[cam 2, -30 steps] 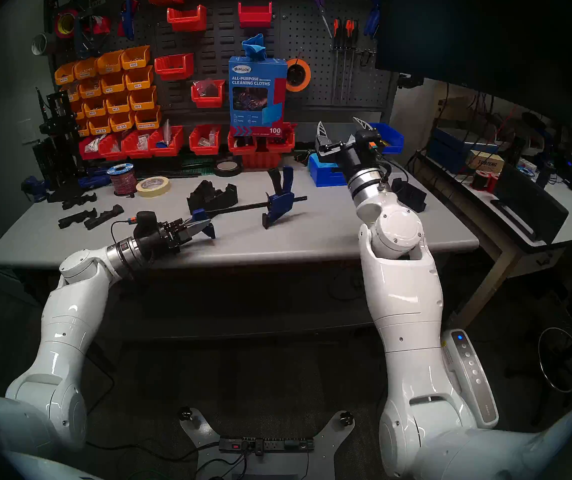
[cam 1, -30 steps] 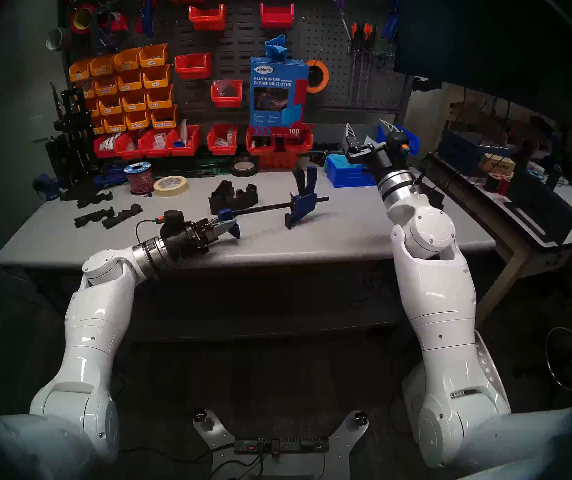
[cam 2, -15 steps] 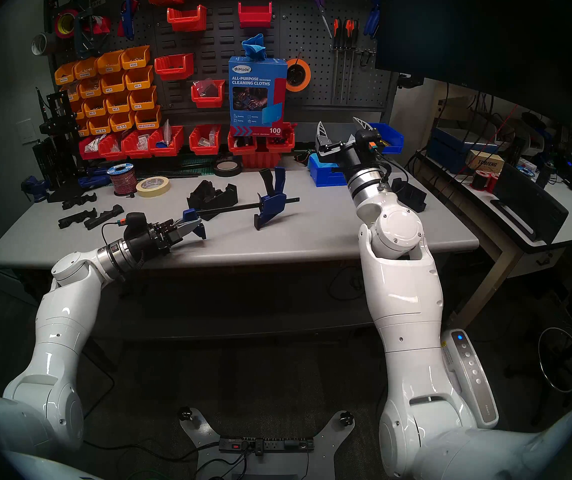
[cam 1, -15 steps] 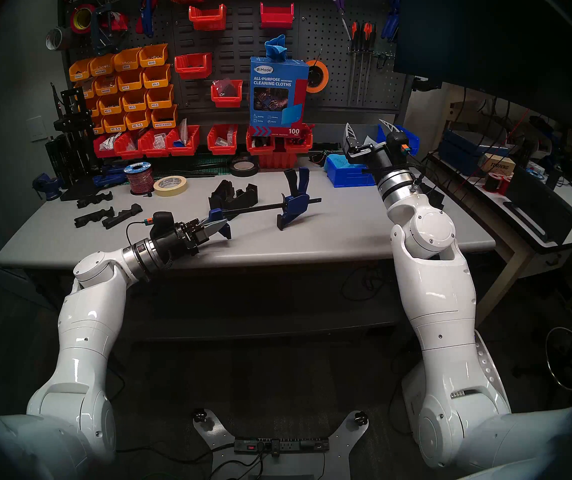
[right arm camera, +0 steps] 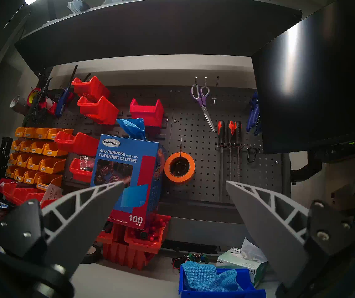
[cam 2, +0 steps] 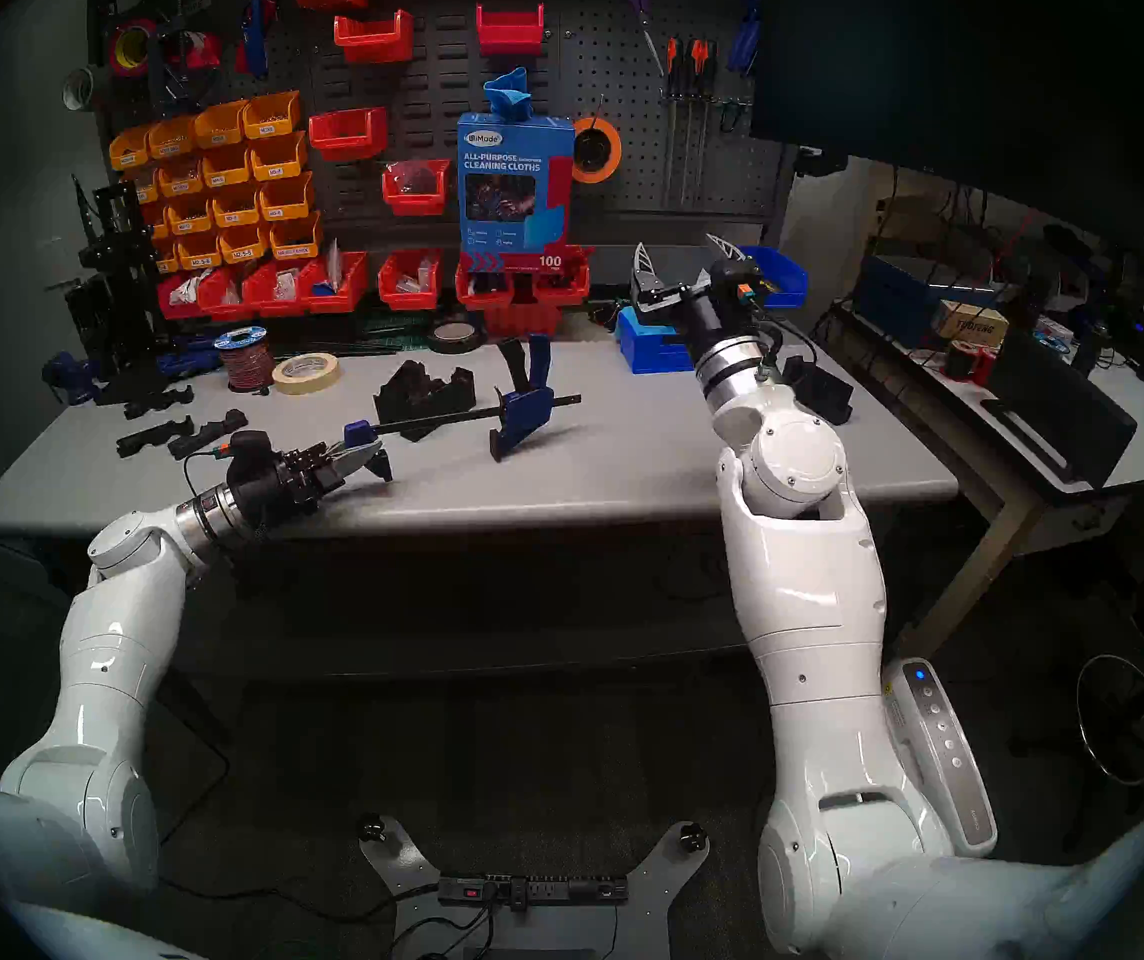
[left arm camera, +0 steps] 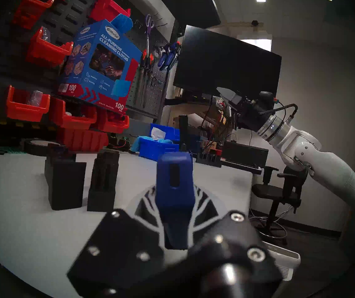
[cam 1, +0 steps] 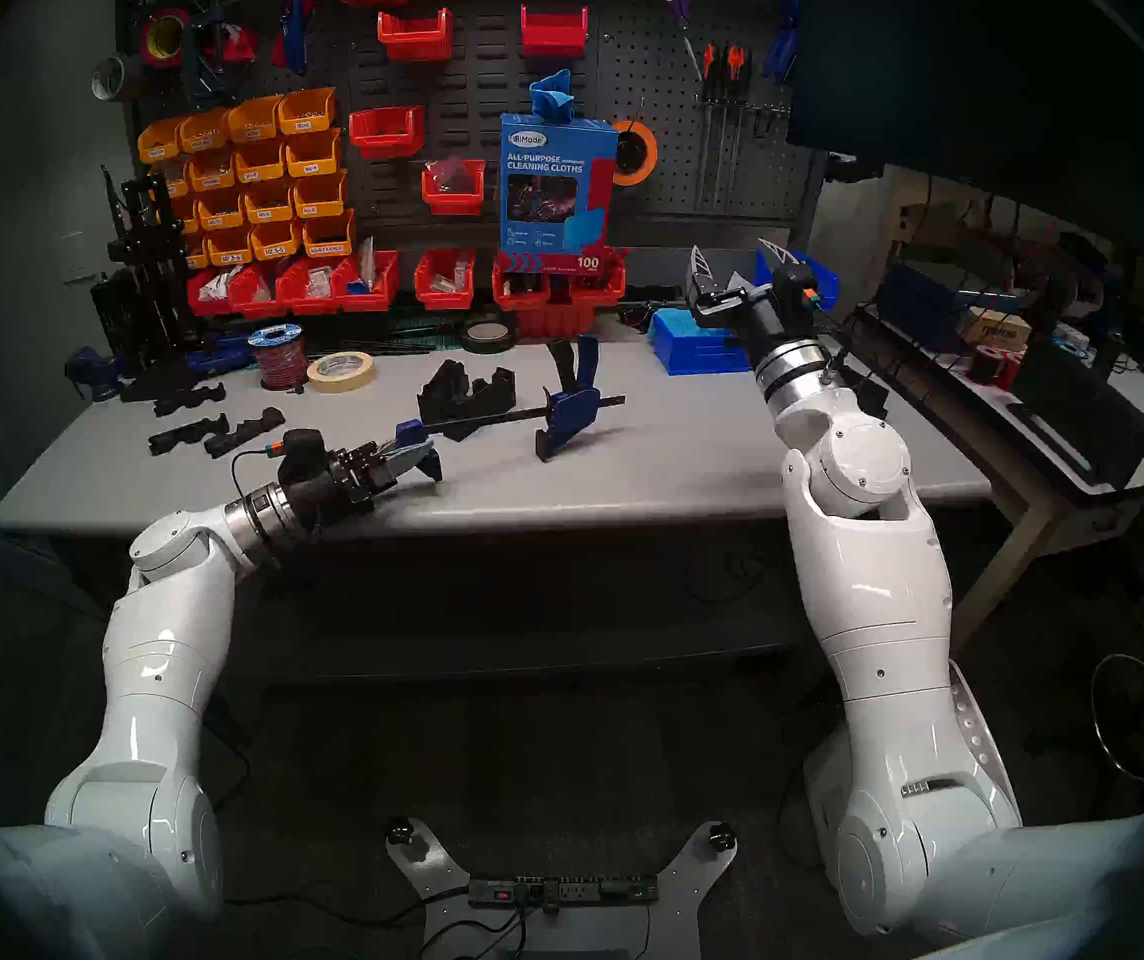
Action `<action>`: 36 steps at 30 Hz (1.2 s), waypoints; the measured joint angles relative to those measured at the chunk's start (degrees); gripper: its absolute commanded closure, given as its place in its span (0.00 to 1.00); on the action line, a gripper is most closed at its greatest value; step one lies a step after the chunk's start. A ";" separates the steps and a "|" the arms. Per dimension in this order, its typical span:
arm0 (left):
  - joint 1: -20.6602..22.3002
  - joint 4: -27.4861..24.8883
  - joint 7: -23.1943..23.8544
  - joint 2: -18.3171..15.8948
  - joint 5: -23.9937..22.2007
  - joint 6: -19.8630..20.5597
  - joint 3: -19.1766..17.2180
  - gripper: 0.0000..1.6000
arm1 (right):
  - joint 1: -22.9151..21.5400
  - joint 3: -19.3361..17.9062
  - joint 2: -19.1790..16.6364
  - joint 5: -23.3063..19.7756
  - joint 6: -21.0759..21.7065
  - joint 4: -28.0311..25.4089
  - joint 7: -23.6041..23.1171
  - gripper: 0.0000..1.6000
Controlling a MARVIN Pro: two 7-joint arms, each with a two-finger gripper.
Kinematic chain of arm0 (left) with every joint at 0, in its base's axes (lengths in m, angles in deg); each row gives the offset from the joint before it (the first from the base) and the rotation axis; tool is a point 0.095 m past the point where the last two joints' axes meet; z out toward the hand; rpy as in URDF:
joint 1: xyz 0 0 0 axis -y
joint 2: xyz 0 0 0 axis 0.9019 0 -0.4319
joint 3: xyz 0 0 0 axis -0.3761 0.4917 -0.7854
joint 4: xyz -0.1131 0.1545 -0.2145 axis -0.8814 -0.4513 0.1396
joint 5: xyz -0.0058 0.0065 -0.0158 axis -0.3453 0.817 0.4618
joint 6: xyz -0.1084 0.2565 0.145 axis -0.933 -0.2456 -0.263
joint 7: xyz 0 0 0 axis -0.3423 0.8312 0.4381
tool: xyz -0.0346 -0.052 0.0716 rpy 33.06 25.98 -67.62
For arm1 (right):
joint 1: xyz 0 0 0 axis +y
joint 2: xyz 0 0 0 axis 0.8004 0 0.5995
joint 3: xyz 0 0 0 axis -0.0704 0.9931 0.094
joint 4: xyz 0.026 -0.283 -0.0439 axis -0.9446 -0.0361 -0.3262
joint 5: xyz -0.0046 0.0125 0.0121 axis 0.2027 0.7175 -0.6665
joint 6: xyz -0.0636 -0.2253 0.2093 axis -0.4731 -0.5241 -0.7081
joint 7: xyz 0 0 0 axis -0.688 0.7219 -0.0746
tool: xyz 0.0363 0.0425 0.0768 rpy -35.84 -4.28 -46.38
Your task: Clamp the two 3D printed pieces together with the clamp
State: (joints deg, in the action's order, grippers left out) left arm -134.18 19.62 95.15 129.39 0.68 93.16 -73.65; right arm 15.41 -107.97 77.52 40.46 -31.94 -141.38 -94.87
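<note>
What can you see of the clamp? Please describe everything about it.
The clamp is a bar clamp: a long thin black bar, a blue fixed jaw at its left end, and a blue sliding body with a black trigger handle pointing up. It looks like plastic on a dark bar. The left gripper is shut on the fixed jaw, and the bar runs rightward just in front of the two black pieces. The slider's lower foot seems to touch the table.

Grey workbench (cam 1: 624,474): two 3D printed pieces (cam 1: 465,394), tape roll (cam 1: 341,371).
</note>
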 measured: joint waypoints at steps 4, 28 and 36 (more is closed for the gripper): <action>0.18 0.35 0.42 -0.04 0.00 -0.24 -0.18 1.00 | 0.00 0.00 0.00 0.00 0.00 0.01 0.00 0.00; 0.85 1.22 1.51 -0.04 0.12 -0.76 -0.70 1.00 | 0.00 0.00 0.00 0.00 0.00 0.01 0.00 0.00; 0.92 1.30 1.62 -0.03 0.13 -0.81 -0.76 1.00 | 0.00 0.00 0.00 0.00 0.00 -0.01 0.00 0.00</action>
State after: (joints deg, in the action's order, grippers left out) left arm -133.26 20.92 96.78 129.36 0.82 92.35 -74.41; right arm 15.41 -107.97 77.52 40.46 -31.94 -141.39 -94.87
